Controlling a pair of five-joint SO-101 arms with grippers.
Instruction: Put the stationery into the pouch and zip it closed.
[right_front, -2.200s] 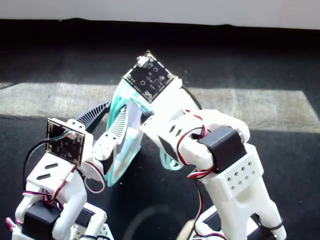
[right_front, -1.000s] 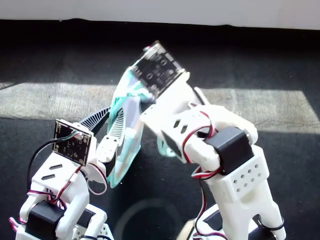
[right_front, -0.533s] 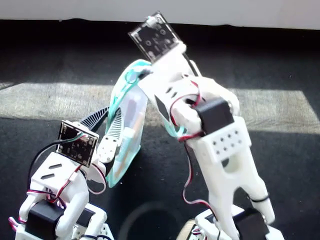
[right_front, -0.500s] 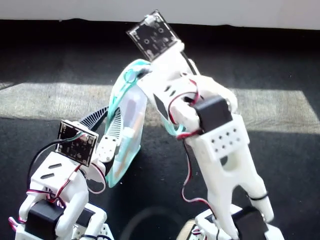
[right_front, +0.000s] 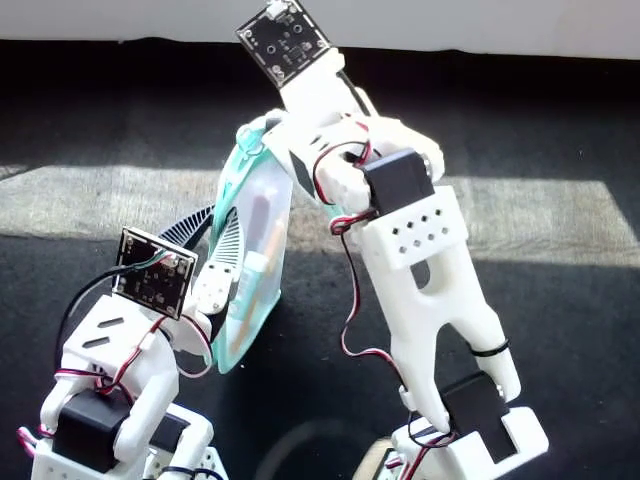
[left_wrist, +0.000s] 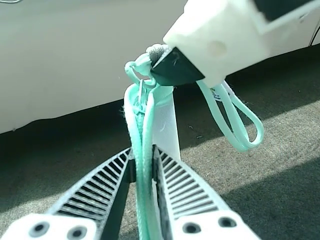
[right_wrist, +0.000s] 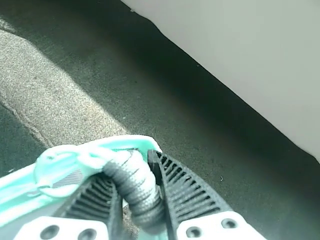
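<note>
Hanging between the two arms, the pouch (right_front: 243, 325) stands up on its thin edge. It is clear, with a mint green rim all round. We cannot tell if its low end touches the table (right_front: 560, 330).

Through the clear side we see the stationery (right_front: 260, 222). A purple stick and an orange one lie side by side, and a white thing sits lower down. All of it is inside the pouch.

The left gripper (left_wrist: 143, 156) holds the pouch by its green zip edge. Its two ribbed jaws are pressed together on that edge, one on each side, with the green strip squeezed in the middle. From there the strip runs straight up to the far end of the pouch.

At that top end is a fuzzy grey cord (right_wrist: 137, 192) fixed to the zip. The right gripper (right_wrist: 132, 170) pinches this cord. Its jaws are tight on it, and the green corner of the pouch sits just beside them.

A mint green loop (left_wrist: 246, 146) hangs down from the same end, under the right gripper.

The table is dark and fuzzy like a rug. A wide stripe of sunlight (right_front: 90, 200) lies across it, behind the pouch. A white wall (right_front: 480, 20) stands at the far side.
</note>
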